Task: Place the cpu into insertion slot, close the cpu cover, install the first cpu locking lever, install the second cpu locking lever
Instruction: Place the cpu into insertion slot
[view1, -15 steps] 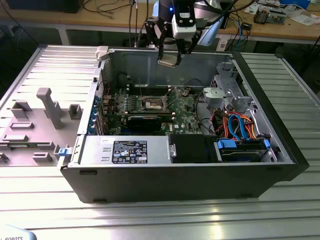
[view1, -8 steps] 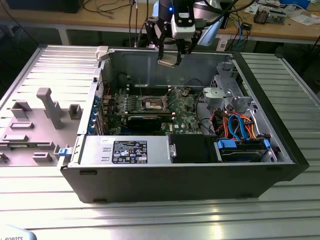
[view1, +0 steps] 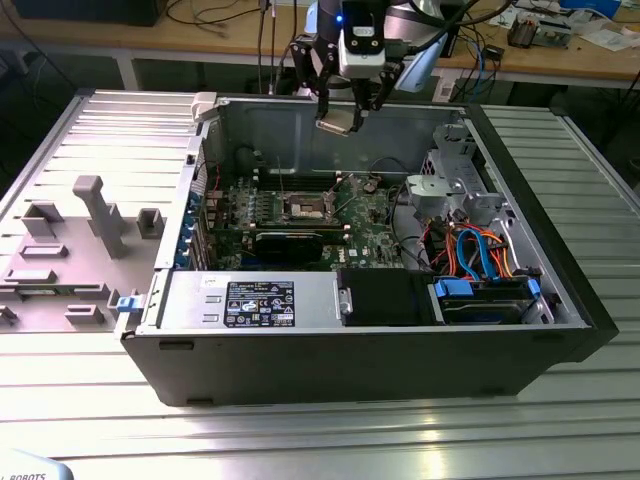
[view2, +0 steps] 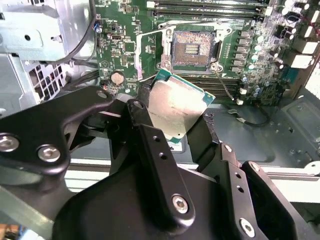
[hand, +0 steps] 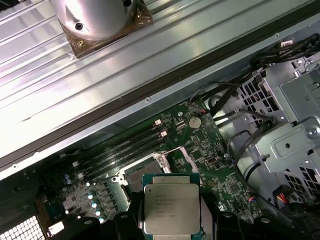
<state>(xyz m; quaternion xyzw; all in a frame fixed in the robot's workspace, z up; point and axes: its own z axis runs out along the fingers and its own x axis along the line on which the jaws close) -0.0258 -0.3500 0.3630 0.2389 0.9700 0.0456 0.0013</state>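
I hang over the open computer case (view1: 400, 350), arm reaching down from above its far wall in the exterior view, wrist pointed at the motherboard (view1: 370, 225). My gripper (view1: 345, 112) has its jaws about half open on the cpu (view2: 176, 107), pinching two opposite edges, with the chip tilted. The cpu is in the air, well apart from the insertion slot (view2: 191, 49), which lies uncovered on the board below.
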